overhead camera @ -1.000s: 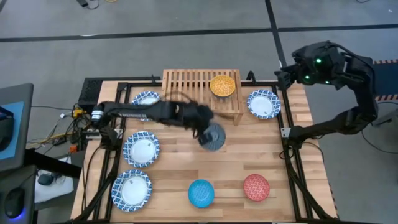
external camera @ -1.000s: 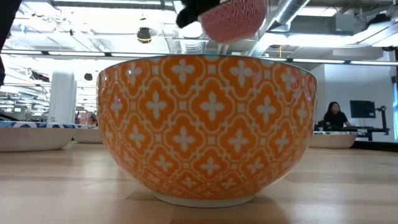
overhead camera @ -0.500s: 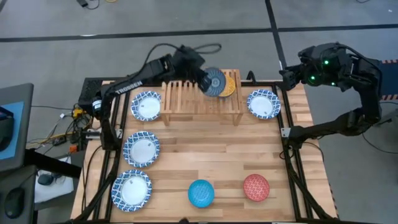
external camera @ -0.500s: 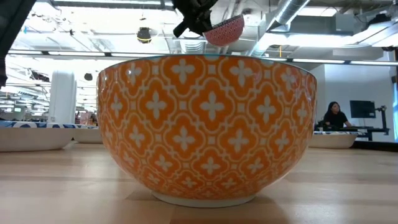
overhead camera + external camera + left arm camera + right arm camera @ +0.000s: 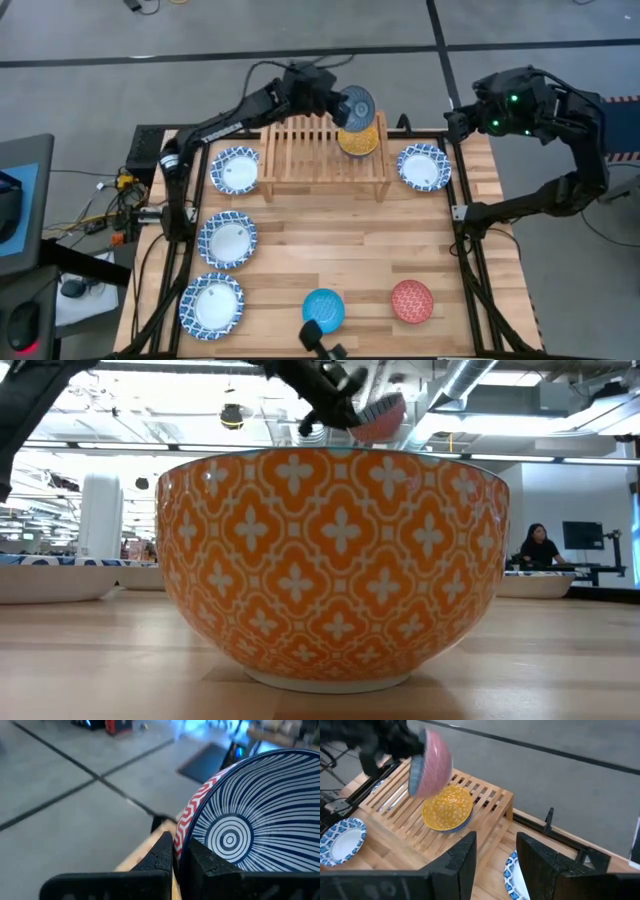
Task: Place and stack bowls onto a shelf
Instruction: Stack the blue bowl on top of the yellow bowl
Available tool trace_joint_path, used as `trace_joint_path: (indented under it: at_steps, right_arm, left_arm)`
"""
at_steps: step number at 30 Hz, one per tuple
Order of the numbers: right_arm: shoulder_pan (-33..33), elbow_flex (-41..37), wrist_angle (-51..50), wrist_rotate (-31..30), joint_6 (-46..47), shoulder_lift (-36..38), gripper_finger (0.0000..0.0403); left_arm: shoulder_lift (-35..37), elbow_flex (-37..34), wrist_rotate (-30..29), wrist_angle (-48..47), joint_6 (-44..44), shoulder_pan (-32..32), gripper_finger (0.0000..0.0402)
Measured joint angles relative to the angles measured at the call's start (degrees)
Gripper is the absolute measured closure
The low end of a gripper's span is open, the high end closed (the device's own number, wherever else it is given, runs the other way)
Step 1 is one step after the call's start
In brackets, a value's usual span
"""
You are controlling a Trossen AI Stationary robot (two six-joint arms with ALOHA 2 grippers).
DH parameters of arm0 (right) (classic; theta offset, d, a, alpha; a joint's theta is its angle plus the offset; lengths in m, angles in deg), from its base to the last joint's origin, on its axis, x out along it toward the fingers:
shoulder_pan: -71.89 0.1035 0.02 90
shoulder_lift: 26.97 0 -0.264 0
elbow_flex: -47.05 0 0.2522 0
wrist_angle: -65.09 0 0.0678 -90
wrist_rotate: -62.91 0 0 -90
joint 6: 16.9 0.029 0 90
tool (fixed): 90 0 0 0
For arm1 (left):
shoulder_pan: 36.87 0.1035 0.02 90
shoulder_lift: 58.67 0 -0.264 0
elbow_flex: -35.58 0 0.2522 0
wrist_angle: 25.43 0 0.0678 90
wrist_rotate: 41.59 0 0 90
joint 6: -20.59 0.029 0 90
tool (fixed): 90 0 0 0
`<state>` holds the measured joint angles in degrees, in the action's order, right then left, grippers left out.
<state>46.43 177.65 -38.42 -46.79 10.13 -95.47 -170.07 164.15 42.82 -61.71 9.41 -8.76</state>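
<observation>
Progress: one yellow patterned bowl [image 5: 358,139] sits on the slatted light-wood shelf [image 5: 300,150]. Left hand [image 5: 176,854] pinches a pink-and-blue striped bowl [image 5: 354,105] tilted above it. Right hand [image 5: 495,852], spread, waits far right. Remaining bowls untouched.

Tilted striped bowl [image 5: 355,104] above yellow bowl [image 5: 358,139], shelf [image 5: 310,150]

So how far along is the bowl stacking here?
Done: one yellow bowl sits on the shelf. In hand: the left claw holds a striped bowl tilted above it. Left: blue bowl, red bowl, four patterned dishes. The right claw waits, open.
</observation>
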Motion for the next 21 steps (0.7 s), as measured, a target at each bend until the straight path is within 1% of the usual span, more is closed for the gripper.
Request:
trace_joint_path:
  at_steps: [6, 8, 12, 18, 21]
  right_arm:
    - [0.0, 0.0, -0.1, 0.0, 1.5, -0.2, 0.0239]
    - [0.0, 0.0, -0.1, -0.1, 2.0, -0.2, 0.0239]
    - [0.0, 0.0, -0.1, -0.1, 2.2, -0.2, 0.0239]
    - [0.0, 0.0, -0.2, -1.5, 2.1, -0.5, 0.0239]
    - [0.0, 0.0, -0.2, -1.5, 2.1, -0.5, 0.0239]
  left_arm:
    - [-3.1, -0.1, 1.1, -1.6, 0.3, -0.1, 0.0401]
    - [-3.1, -0.1, 2.3, -3.9, 1.1, 0.0, 0.0401]
    - [-3.2, -0.1, 2.1, -5.9, 3.8, -0.3, 0.0401]
    - [-3.2, -0.1, 3.0, -7.0, 4.3, -0.3, 0.0401]
    - [-4.6, 0.0, 2.6, -6.9, 4.9, -0.8, 0.0395]
